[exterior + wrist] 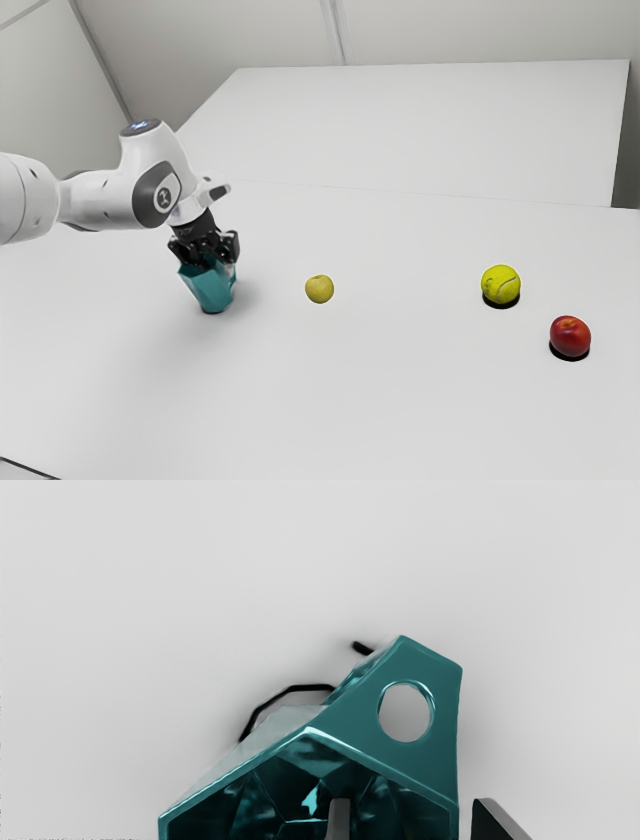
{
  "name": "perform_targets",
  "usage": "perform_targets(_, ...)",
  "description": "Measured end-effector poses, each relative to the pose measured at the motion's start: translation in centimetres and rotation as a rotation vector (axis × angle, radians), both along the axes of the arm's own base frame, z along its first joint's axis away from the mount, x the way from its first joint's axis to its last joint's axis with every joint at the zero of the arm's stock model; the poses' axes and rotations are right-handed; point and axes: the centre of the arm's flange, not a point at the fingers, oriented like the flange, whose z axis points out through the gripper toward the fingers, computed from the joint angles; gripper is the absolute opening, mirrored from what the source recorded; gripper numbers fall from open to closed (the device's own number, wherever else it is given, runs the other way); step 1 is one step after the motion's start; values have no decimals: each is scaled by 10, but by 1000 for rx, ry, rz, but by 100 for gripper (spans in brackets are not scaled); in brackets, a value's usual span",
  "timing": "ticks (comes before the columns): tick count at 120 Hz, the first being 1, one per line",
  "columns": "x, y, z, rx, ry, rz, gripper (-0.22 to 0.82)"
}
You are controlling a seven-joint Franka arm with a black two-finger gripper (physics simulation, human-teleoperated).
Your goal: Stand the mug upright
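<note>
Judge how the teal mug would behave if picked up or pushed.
The mug would probably prove stiff, as its facets and edges look crisp. Its glossy walls might slip against the pincer. A sideways push could tip it, since it narrows from a wide mouth to a smaller base.

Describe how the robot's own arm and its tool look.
The arm is glossy white with rounded segments. A dark grey panel on its side carries a white emblem, and the dark round cap on top bears a blue marking. The tool is black, with two chunky, jointed fingers showing grey and black surfaces.
</note>
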Motion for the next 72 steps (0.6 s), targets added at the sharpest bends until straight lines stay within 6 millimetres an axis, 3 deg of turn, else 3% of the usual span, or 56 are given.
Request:
perform_targets(13, -1, 0, 10, 6, -12, 11, 36)
perform_targets(28, -3, -10, 35, 17, -42, 4, 47)
perform_targets(47, -9, -39, 85, 33, -88, -35, 54)
perform_targets(56, -9, -53, 100, 36, -97, -56, 56)
perform_targets(72, -1, -71, 143, 80, -136, -119, 58)
